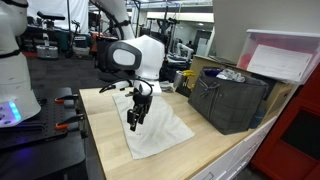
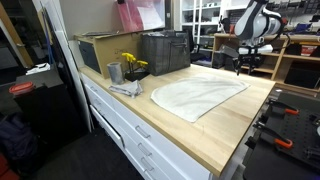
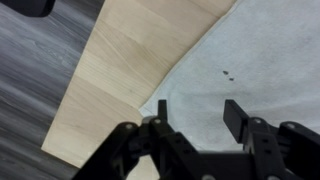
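Above the wooden countertop (image 1: pixel 215 150), at the part away from its dark crate (image 1: pixel 230 100), the gripper (image 1: pixel 137 112) hangs low over a white cloth (image 1: pixel 165 128) spread flat on the countertop. In the wrist view the fingers (image 3: pixel 235 115) stand parted with nothing between them. The cloth's edge lies directly beneath them, and its long axis runs from there toward the countertop's drawer-side edge. The fingertips do not touch the fabric.

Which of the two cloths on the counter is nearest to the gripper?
The large white cloth spread flat, just below the gripper; the small grey crumpled one lies far away beside the cup.
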`<state>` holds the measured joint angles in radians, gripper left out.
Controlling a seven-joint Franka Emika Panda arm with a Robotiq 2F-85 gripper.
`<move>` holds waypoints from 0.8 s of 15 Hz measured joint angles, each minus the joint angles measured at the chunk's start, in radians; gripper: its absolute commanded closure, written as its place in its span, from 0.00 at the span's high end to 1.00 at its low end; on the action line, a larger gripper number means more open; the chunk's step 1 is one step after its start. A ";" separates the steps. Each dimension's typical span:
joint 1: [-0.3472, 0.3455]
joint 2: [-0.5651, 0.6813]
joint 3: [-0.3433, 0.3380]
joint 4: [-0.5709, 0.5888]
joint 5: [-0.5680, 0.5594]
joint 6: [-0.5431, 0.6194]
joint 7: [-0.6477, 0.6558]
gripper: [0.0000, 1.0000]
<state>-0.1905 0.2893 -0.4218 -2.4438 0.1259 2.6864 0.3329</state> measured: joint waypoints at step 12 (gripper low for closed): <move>0.039 -0.168 0.272 0.136 0.005 -0.391 -0.321 1.00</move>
<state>-0.1518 0.1215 -0.1503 -2.3081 0.1313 2.2959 0.0121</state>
